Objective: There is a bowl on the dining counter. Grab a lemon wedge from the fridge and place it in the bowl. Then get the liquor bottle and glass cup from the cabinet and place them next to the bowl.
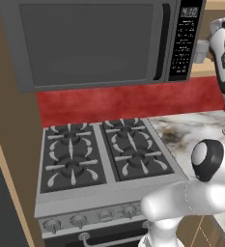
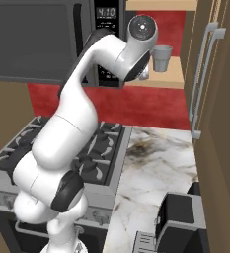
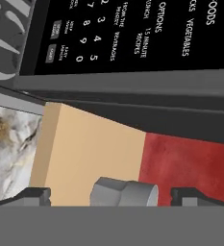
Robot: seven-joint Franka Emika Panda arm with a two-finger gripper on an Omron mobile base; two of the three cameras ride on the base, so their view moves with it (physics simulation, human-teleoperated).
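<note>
Nearest the hand camera, the two dark fingertips [image 3: 34, 194] of the gripper [image 3: 116, 196] stand well apart — the hand is released — and the glass cup [image 3: 124, 192] lies between them, its rim turned toward the red wall in that rolled view. Whether the pads touch the glass cannot be told, though a gap shows on each side. From the right base camera the cup [image 2: 161, 58] stands upright on the tan shelf of the cabinet [image 2: 158, 79], just beside the microwave [image 2: 42, 39], with the white arm [image 2: 87, 89] raised so that its wrist sits beside it. The cup's long axis is vertical in the room, and the hand meets it side-on, so the coming move appears to turn on closing along its height and not across its width. No liquor bottle can be made out on the shelf. On the microwave's control panel [image 3: 132, 33] the readable words are "OPTIONS", "VEGETABLES", "15 MINUTE RECIPES" and "BEVERAGES", beside number keys; its clock seems to read 4:10. The stove [image 1: 99, 154] and marbled worktop [image 2: 158, 163] lie below.
</note>
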